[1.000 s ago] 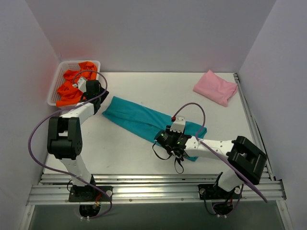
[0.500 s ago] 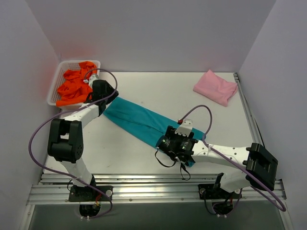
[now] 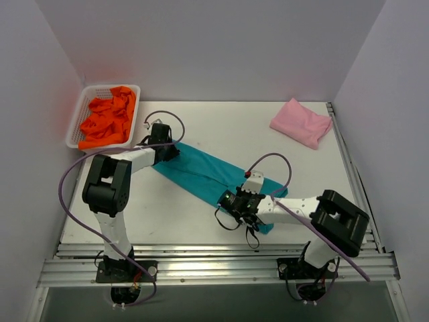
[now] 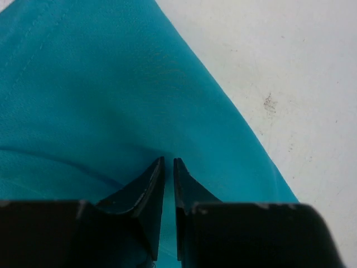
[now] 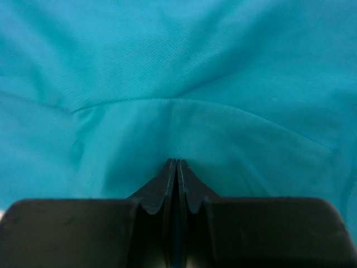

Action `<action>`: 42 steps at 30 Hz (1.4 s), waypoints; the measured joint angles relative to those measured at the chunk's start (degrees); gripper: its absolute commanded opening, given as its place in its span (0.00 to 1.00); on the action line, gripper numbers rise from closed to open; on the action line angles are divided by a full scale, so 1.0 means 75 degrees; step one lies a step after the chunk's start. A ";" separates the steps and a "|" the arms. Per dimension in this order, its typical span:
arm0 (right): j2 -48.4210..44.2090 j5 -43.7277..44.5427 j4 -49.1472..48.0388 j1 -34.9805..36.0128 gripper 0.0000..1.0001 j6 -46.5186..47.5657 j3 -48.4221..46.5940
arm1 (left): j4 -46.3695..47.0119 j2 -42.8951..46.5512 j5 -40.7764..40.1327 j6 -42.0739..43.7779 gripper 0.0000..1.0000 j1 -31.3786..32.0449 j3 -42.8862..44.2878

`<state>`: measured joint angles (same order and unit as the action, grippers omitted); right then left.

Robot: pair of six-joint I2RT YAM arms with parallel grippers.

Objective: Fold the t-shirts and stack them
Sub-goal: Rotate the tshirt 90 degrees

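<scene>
The left fingers (image 4: pixel 144 192) pinch the teal t-shirt (image 3: pixel 201 172); the right fingers (image 5: pixel 160 192) likewise.

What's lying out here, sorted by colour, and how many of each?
Teal shirt: 1
Pink shirt: 1
Orange cloth heap: 1 (the shirts in it cannot be counted)
White basket: 1
Total: 4

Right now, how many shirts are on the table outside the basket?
2. Teal shirt lies diagonally across the middle; pink shirt sits folded at the far right corner. Orange heap in the basket excluded; none appear hidden.
</scene>
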<state>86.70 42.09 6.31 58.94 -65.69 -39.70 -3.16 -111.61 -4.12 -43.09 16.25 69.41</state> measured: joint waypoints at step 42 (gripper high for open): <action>0.8641 -0.5493 -0.0029 -0.4861 0.00 0.4564 -1.2246 | 0.0991 0.1416 -0.3019 -0.4115 0.15 0.6306 -0.2707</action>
<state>151.50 0.89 6.09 22.48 -31.46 -131.55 4.27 -100.99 -26.76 -73.95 63.55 49.10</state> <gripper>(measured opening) 0.002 0.139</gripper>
